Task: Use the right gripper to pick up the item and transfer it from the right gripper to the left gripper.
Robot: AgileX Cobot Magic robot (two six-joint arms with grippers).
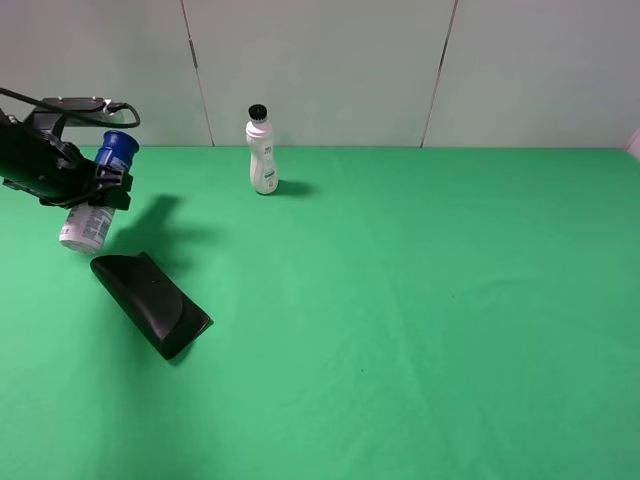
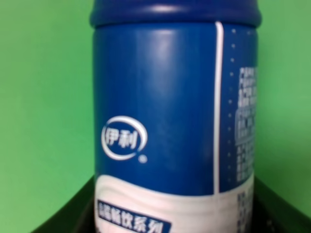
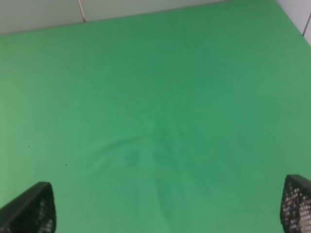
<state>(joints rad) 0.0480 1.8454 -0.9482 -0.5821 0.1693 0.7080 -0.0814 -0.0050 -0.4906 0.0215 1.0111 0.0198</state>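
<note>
Green desk (image 1: 420,320): left end effector (image 1: 100,185) grasping blue-capped can (image 1: 100,190) aloft at far left, above black case (image 1: 150,303). Right end effector (image 3: 167,213) released, fingers spread over bare cloth.

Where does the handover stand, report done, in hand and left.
Done: the can is off the table in the left gripper, which is shut on it; the left wrist view is filled by its blue body. The right gripper is open and holds nothing, over bare green cloth, so the transfer looks complete. In hand: the left gripper holds the can tilted above the black case. Left: nothing visible.
</note>
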